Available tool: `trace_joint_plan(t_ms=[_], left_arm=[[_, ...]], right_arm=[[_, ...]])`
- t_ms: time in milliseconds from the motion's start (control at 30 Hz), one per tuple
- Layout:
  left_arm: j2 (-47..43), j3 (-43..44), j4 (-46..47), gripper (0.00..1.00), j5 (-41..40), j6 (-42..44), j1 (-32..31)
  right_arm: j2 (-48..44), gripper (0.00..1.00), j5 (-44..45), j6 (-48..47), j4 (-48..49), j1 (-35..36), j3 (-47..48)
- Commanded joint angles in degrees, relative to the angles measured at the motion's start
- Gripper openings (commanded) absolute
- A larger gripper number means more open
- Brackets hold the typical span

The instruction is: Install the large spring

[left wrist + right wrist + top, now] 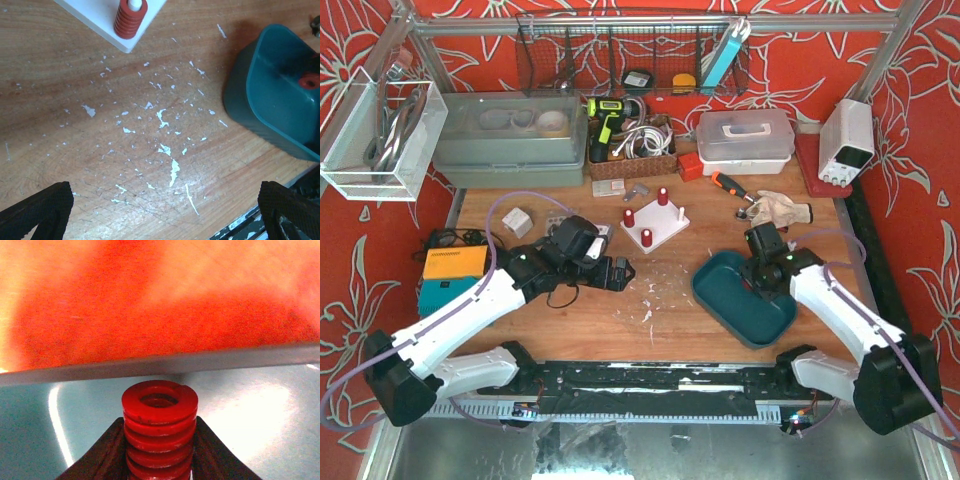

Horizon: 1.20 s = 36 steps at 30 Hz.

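My right gripper (761, 272) is inside the teal bin (720, 298) and is shut on the large red spring (159, 427); its two dark fingers (102, 455) press the coil's sides. The spring also shows in the left wrist view (309, 80). The white base plate (654, 228) stands at mid-table with three pegs that carry red springs (663, 196); one of them shows in the left wrist view (130, 19). My left gripper (620, 272) is open and empty, well above the bare wood left of the bin, its fingertips (42, 209) wide apart.
A grey lidded box (510, 138), a basket with a drill (625, 140), a white container (745, 137) and a power supply (847, 140) line the back. A screwdriver (730, 185) and a glove (785, 209) lie behind the bin. An orange-and-teal device (450, 275) sits at the left.
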Motion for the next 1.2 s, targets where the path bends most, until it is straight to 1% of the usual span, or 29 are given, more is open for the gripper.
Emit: trace_joint_plan(t_ms=[0, 133, 233, 267, 300, 400, 467, 533, 600, 667, 800, 867, 967, 1067, 1167], left_arm=[[-0.2, 3.6, -1.8, 1.00, -3.9, -2.7, 0.0], [0.7, 5.8, -1.5, 1.00, -5.4, -2.1, 0.5], [2.3, 8.1, -0.5, 1.00, -3.5, -2.1, 1.1], [3.2, 9.0, 0.0, 0.98, -2.0, -2.1, 1.3], [4.1, 9.8, 0.7, 0.95, -0.2, -2.2, 1.4], [7.3, 12.9, 2.4, 0.80, 5.8, -2.8, 1.5], [9.5, 15.2, 2.9, 0.73, 8.8, -3.5, 1.5], [11.4, 17.3, 3.2, 0.62, 11.2, -4.0, 1.5], [12.4, 19.1, 4.0, 0.53, 12.4, -4.2, 1.5], [13.4, 20.9, 4.5, 0.47, 13.2, -4.5, 1.5], [15.8, 23.9, 3.2, 0.45, 14.7, -4.8, 1.5], [16.9, 24.8, 2.6, 0.46, 16.1, -5.7, 1.5], [17.9, 25.6, 2.8, 0.53, 18.8, -7.5, 1.6], [18.4, 26.3, 2.8, 0.57, 20.8, -8.1, 1.6], [18.8, 26.2, 2.0, 0.58, 21.2, -7.6, 1.6]], right_arm=[[-2.7, 0.18, 2.5, -18.5, -2.7, -0.2, 7.5], [-1.7, 0.17, -2.3, -32.5, -2.3, 0.0, 14.0], [-0.2, 0.17, -8.2, -41.0, -0.8, 0.4, 17.9], [0.3, 0.17, -9.9, -43.6, 0.3, 0.5, 18.6], [0.8, 0.17, -11.8, -45.9, 1.2, 0.9, 19.2], [2.6, 0.17, -15.2, -51.8, 4.0, 3.1, 21.5], [3.0, 0.17, -18.4, -57.2, 8.9, 5.6, 21.4], [2.0, 0.14, -15.8, -62.8, 13.3, 10.3, 20.5], [1.2, 0.14, -14.0, -68.2, 18.6, 14.6, 19.5], [1.4, 0.14, -14.7, -70.3, 23.2, 16.5, 18.8], [1.6, 0.12, -15.9, -74.0, 29.1, 19.2, 17.4], [0.1, 0.12, -16.1, -77.4, 34.4, 21.0, 15.0], [-2.8, 0.11, -16.1, -82.2, 40.5, 22.8, 10.1], [-4.3, 0.10, -16.0, -85.1, 41.2, 23.3, 8.2], [-4.8, 0.09, -16.2, -86.1, 41.1, 23.7, 7.9]])
